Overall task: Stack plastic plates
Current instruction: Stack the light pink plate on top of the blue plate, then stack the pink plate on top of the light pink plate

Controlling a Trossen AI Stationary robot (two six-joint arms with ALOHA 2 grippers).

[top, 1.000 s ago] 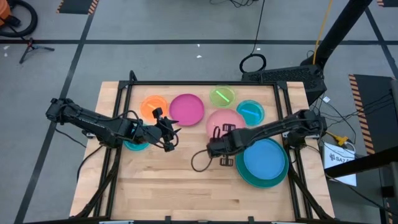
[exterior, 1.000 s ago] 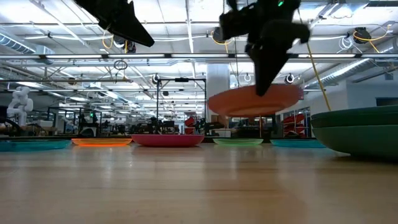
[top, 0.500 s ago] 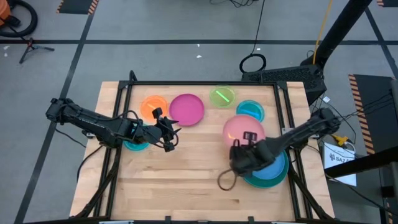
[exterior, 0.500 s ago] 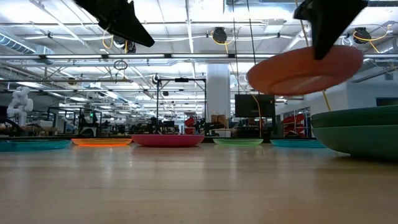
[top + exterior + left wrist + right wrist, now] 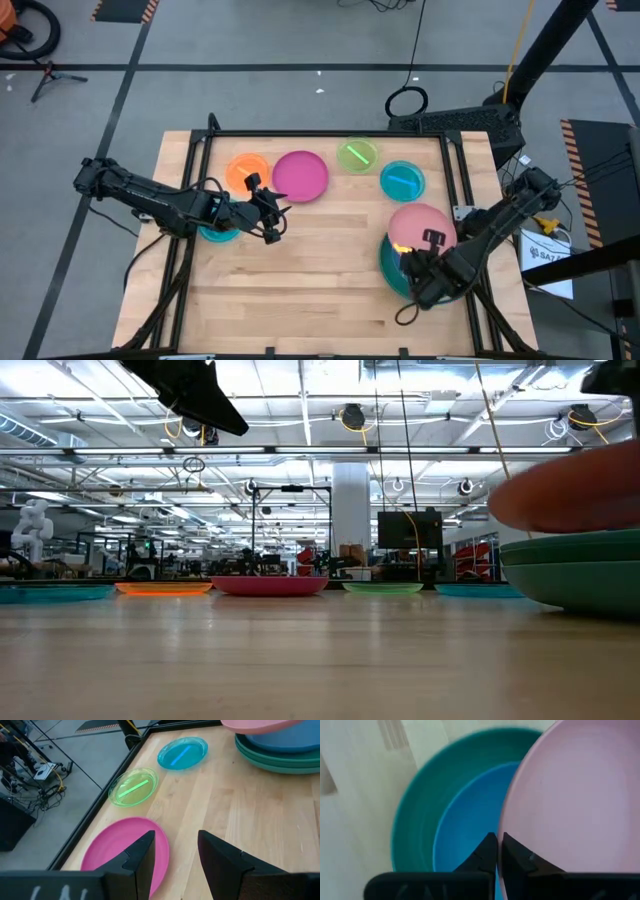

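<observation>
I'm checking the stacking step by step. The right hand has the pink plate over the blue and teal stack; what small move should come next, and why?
Probably lower it a little and centre it. The right hand is shut on the pink plate's rim, and the plate hangs above the blue plate in the teal plate, offset to one side. It is not seated yet, so letting go now could drop it askew.

A light wooden table top (image 5: 300,260) is framed by a black metal rail (image 5: 330,133), and grey floor crossed by dark tape lines (image 5: 130,60) is seen around it. A coiled black cable (image 5: 407,101) is laid on the floor beyond the table's far edge, and an orange-and-black striped mat (image 5: 125,9) is seen farther off. A white humanoid figure (image 5: 30,525) and a dark screen (image 5: 409,529) are seen in the hall behind the table
</observation>
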